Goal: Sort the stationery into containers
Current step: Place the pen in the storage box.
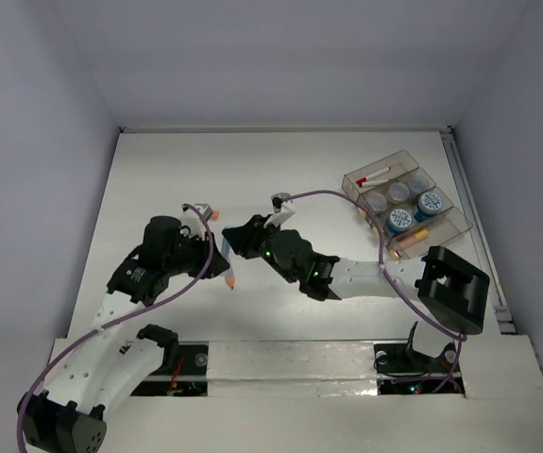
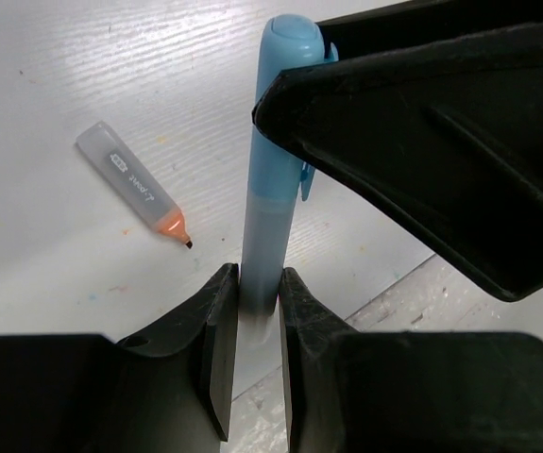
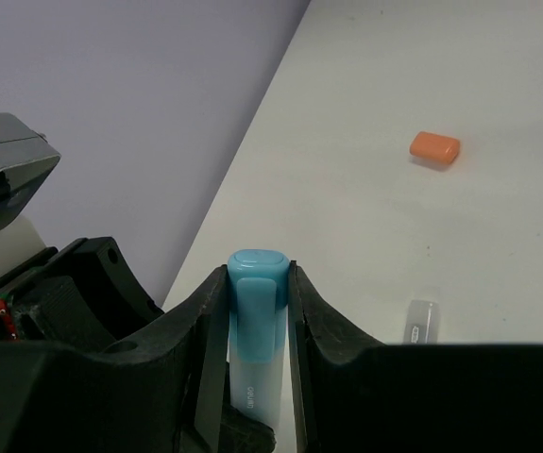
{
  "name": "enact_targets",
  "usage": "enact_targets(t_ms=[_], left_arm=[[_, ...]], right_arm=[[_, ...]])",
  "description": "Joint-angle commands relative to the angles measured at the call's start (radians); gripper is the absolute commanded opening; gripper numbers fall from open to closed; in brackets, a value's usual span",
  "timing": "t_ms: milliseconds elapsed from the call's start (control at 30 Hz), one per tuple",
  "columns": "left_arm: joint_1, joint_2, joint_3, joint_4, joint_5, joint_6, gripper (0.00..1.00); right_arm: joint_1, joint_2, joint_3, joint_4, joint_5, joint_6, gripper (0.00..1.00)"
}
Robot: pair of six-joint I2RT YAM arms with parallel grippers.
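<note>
Bright, even light; soft shadows

Reaching in from lower left of top view with left arm (image 1: 110,311), from lower right with right arm (image 1: 365,278); meeting near frame centre. Clamping light-blue marker (image 2: 269,208) barrel in left tool (image 2: 257,293), pinching cap end in right tool (image 3: 259,283). Facing tip to tip.

You see a small printed label on the orange-tipped marker (image 2: 131,189), but its characters are too blurred to read. The light-blue marker (image 3: 255,293) carries faint white lettering, likewise illegible to you.
</note>
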Motion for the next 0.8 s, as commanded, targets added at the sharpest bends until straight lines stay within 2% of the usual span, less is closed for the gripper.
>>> enact_targets(t_ms=[0,67,167,200,267,433,467,667,767], left_arm=[[0.044,-0.009,0.117,0.479,-0.108,-0.044,0.00],[0.044,-0.017,0.084,0.462,-0.083,-0.049,0.08],[0.044,-0.047,0.051,0.434,-0.069,-0.049,0.23],[0.044,-0.056,0.043,0.427,-0.071,-0.049,0.34],[0.044,-0.085,0.028,0.402,-0.072,-0.038,0.50],[0.044,-0.150,0.000,0.387,-0.101,-0.024,0.71],[0.044,-0.168,-0.003,0.391,-0.102,-0.023,0.86],[0.044,-0.181,-0.006,0.394,-0.079,-0.021,0.99],[-0.008,-0.205,-0.003,0.379,-0.118,-0.026,0.99]], right_arm=[[0.092,-0.015,-0.014,-0.317,-0.141,-0.068,0.00],[0.043,-0.059,0.006,-0.318,-0.116,-0.088,0.00],[-0.096,-0.104,0.028,-0.303,-0.109,-0.077,0.00],[-0.136,-0.143,0.023,-0.282,-0.118,-0.071,0.00],[-0.242,-0.174,0.032,-0.245,-0.097,-0.069,0.00],[-0.442,-0.287,0.077,-0.368,-0.006,-0.123,0.00],[-0.513,-0.320,0.062,-0.378,0.009,-0.128,0.00],[-0.744,-0.585,-0.115,-0.577,0.146,-0.180,0.00],[-0.870,-0.692,-0.201,-0.682,0.213,-0.198,0.00]])
